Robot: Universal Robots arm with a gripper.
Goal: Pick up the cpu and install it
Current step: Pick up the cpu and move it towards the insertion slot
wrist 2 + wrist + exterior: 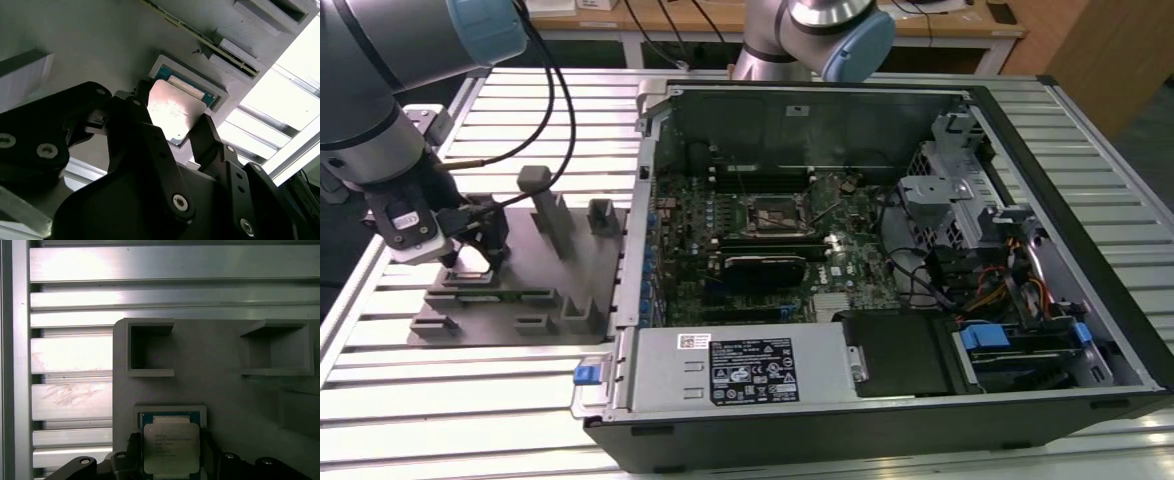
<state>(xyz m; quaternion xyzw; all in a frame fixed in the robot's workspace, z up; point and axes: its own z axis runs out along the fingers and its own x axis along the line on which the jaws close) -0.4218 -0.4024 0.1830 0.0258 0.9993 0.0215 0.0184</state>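
The cpu (172, 107) is a thin silvery square chip, seen in both wrist views (171, 446) just over its shallow framed pocket (212, 90) in the grey fixture (547, 300). My gripper (175, 122) has one black finger (206, 134) against each of two opposite edges of the chip, so it is shut on it. In the exterior view the gripper (474, 262) is low over the fixture's near left part, at that view's left. The dark metal-framed socket (771, 214) lies on the motherboard inside the open computer case (1067, 330).
The fixture carries upright grey blocks (550, 215) and open box pockets (150, 350). It lies on a table of aluminium slats (70, 355). A second arm (834, 30) stands behind the case. A printed label (754, 370) lies on the case's power supply.
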